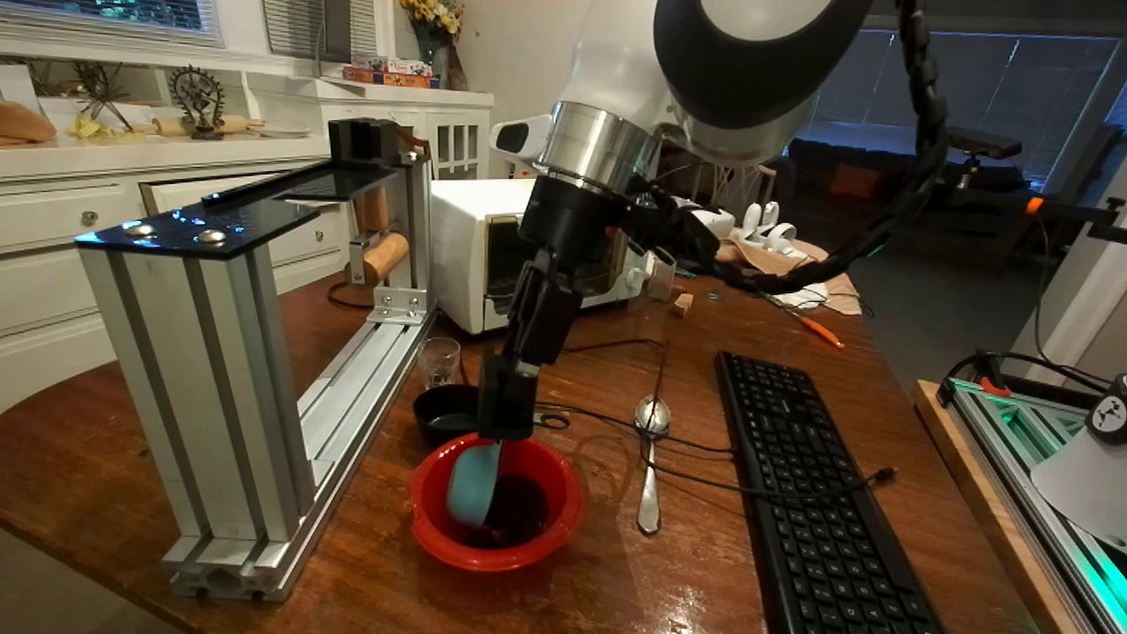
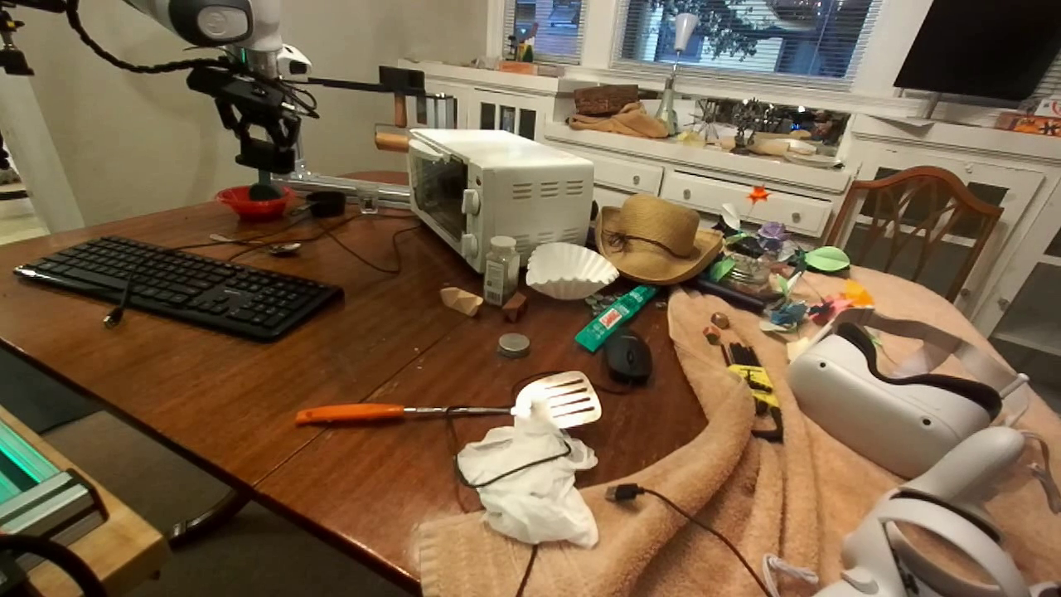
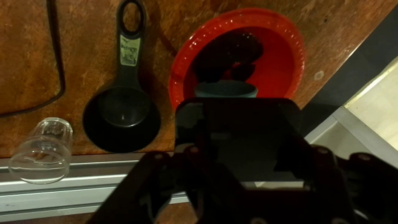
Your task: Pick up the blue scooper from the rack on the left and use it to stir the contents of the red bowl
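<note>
My gripper (image 1: pixel 508 414) is shut on the blue scooper (image 1: pixel 474 484), whose handle is hidden between the fingers. The scoop head hangs tilted inside the red bowl (image 1: pixel 568 519), at the edge of the dark brown contents (image 1: pixel 524 511). I cannot tell if it touches them. In the wrist view my gripper (image 3: pixel 238 124) is dark and hides part of the bowl (image 3: pixel 297 62); only the scooper's rim (image 3: pixel 226 88) shows past it, beside the contents (image 3: pixel 230 49). The silver rack (image 1: pixel 189 379) with its dark top plate stands beside the bowl.
A black cup (image 1: pixel 440 416) and a clear glass (image 1: pixel 438 359) stand close to the bowl, near the rack's rail (image 3: pixel 62 189). A silver spoon (image 1: pixel 650 489), cables and a keyboard (image 1: pixel 814 502) lie on the bowl's other side. A white toaster oven (image 1: pixel 462 255) stands behind.
</note>
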`<state>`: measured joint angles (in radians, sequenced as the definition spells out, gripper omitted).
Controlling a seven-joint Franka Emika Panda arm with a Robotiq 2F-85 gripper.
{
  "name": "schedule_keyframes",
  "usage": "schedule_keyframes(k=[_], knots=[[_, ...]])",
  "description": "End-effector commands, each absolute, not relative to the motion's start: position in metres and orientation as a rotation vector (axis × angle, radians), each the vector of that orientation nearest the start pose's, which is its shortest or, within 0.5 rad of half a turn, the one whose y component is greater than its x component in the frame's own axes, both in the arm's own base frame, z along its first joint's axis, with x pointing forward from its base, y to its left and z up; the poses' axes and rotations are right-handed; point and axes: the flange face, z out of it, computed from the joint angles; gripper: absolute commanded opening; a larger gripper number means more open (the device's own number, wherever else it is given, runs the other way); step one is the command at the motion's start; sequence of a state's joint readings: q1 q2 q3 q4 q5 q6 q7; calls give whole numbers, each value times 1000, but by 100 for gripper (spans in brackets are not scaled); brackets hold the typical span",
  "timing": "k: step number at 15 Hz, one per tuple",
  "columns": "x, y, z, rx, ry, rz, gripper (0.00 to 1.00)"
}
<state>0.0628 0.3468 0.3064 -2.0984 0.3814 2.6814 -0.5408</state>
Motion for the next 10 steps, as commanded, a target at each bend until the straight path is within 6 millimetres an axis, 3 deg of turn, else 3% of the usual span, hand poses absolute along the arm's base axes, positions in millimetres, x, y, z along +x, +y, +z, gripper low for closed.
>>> schedule_keyframes(k=[1,6,10], knots=[[563,197,293,-2800,-797,-337,35],[556,205,303,-2843,-829,-219,35],[549,220,307,-2770,-849,-125,35]])
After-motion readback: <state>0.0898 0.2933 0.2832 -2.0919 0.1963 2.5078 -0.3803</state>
